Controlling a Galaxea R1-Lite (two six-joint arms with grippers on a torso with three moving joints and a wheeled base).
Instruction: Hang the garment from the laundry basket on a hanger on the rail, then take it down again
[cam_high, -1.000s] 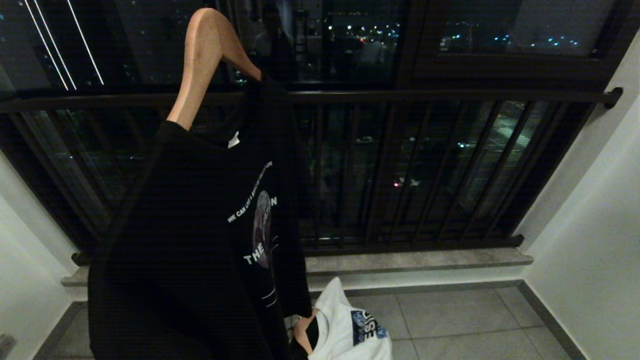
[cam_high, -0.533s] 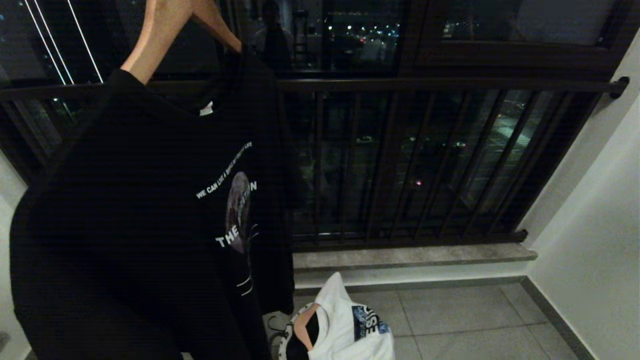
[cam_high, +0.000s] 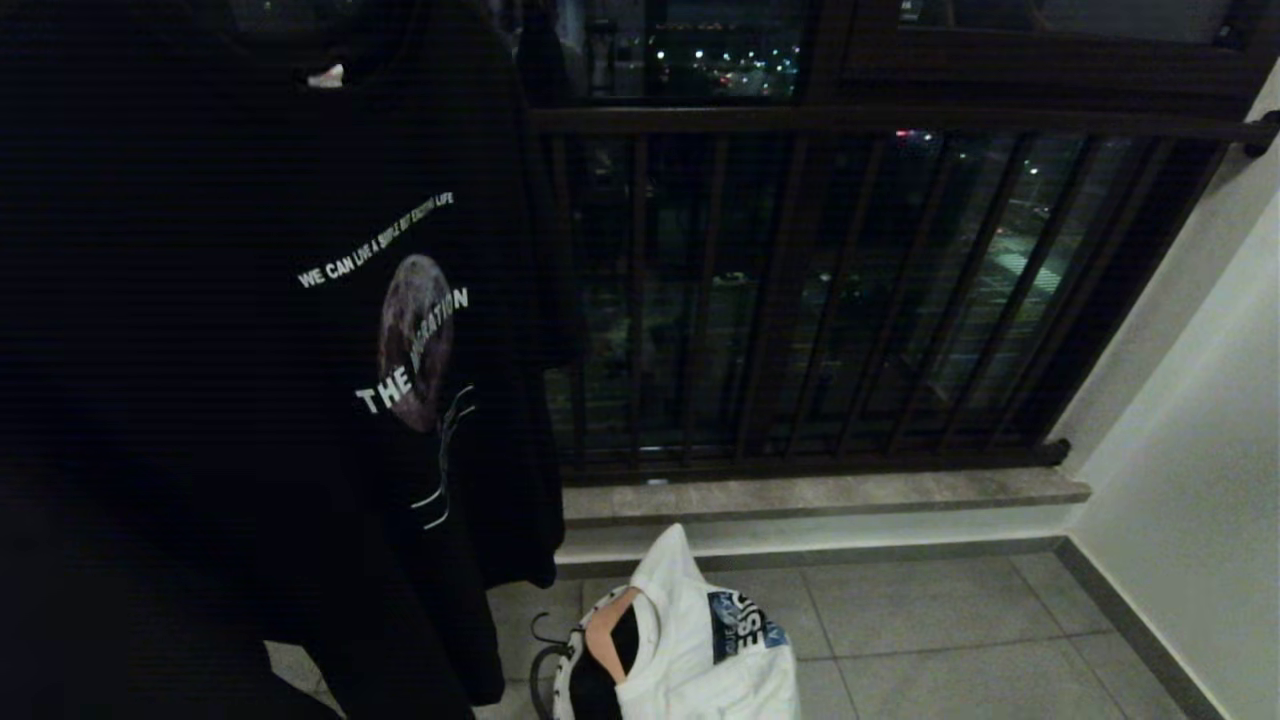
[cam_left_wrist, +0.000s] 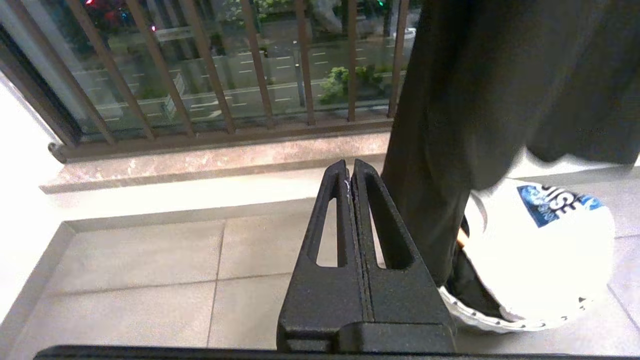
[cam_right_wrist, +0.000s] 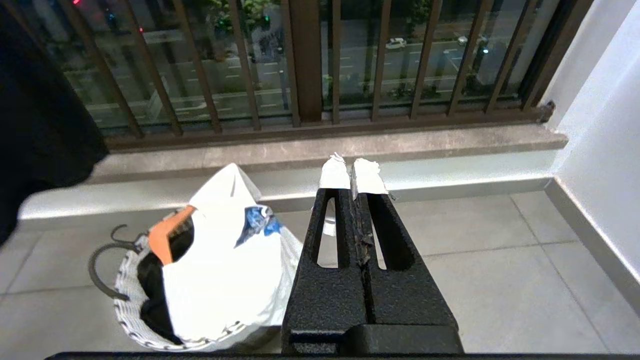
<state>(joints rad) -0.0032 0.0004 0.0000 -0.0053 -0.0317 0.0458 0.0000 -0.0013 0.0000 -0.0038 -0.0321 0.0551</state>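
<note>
The laundry basket (cam_high: 556, 672) with its white patterned rim stands on the floor tiles at the bottom centre. A white garment (cam_high: 700, 650) with a blue print lies in it over a wooden hanger (cam_high: 607, 640). The rail is out of view. Neither arm shows in the head view. My left gripper (cam_left_wrist: 348, 170) is shut and empty, hovering over the tiles beside the basket (cam_left_wrist: 480, 320). My right gripper (cam_right_wrist: 352, 172), white-taped at the tips, is shut and empty, on the other side of the basket (cam_right_wrist: 125, 310) and garment (cam_right_wrist: 220, 280).
A black printed T-shirt (cam_high: 250, 350) hangs close in front at the left and hides much of that side. A dark window grille (cam_high: 800, 300) stands over a stone sill (cam_high: 820, 495). A white wall (cam_high: 1200, 450) closes the right side.
The whole head view has dropped: the black shirt's wooden hanger has slid out past the top edge, the shirt looms larger, and more of the basket shows.
</note>
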